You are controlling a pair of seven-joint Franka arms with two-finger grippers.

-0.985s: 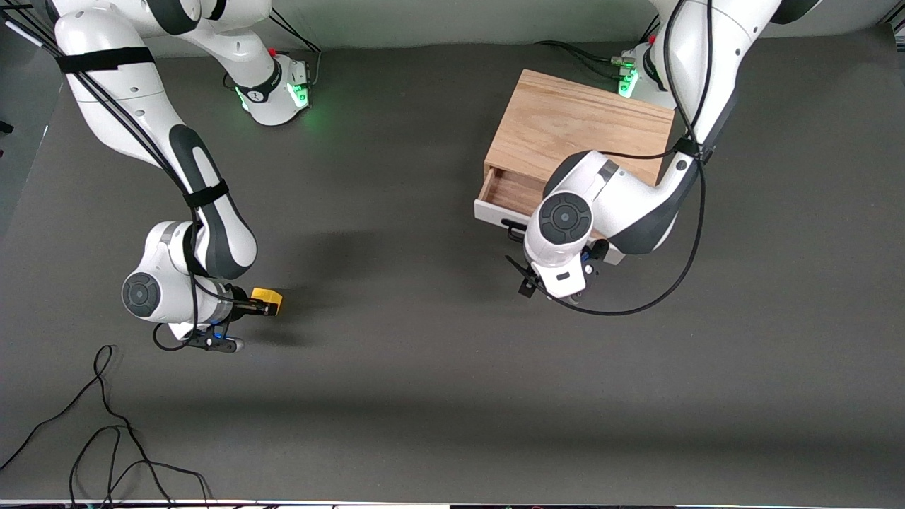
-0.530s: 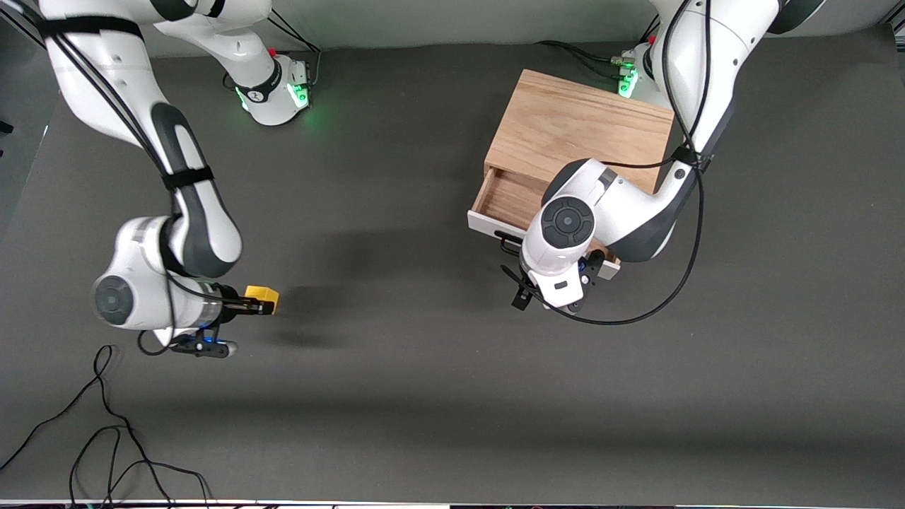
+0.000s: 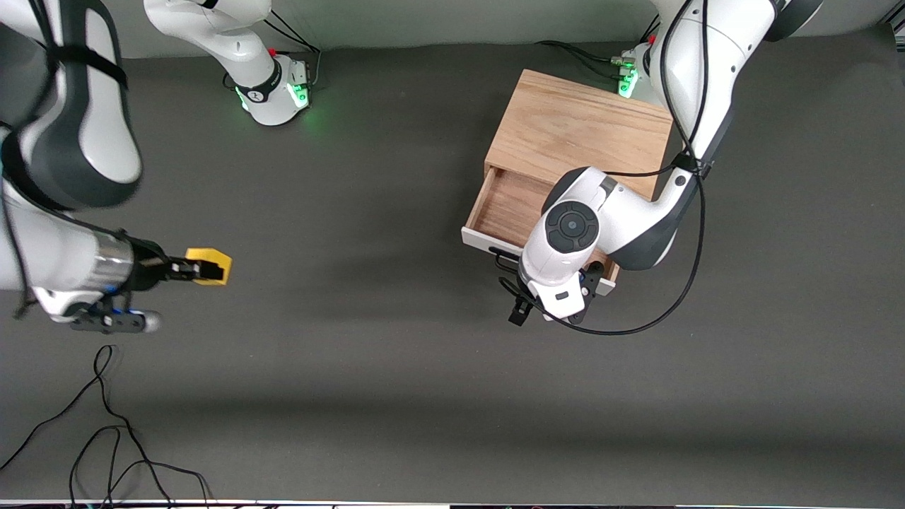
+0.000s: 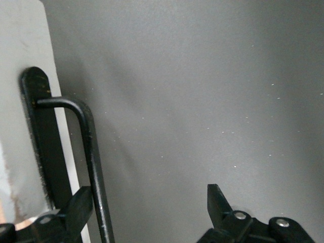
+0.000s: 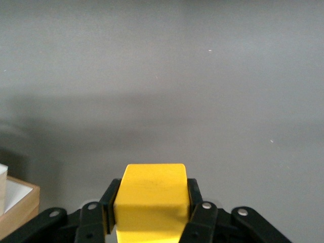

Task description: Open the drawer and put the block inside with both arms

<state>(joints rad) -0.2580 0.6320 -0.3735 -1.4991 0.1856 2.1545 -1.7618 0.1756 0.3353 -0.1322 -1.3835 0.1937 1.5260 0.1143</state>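
Observation:
The block [image 3: 209, 266] is a small yellow cube. My right gripper [image 3: 200, 268] is shut on it and holds it up over the table at the right arm's end; it fills the pads in the right wrist view [image 5: 149, 195]. The drawer [image 3: 503, 203] stands pulled out of the oak cabinet [image 3: 580, 127], its tray bare. My left gripper [image 4: 149, 205] is open in front of the white front panel [image 4: 20, 50], with the black wire handle [image 4: 91, 152] between its fingers, close to one finger [image 4: 81, 207]. In the front view the left wrist partly hides those fingers.
Loose black cables [image 3: 106, 424] lie on the table near the front camera at the right arm's end. A black cable loop [image 3: 636, 325] hangs from the left arm beside the drawer. A corner of the wooden drawer [image 5: 17, 200] shows in the right wrist view.
My right gripper has lifted the block off the table and carried it toward the right arm's end. The drawer has slid farther out, with my left gripper at its handle.

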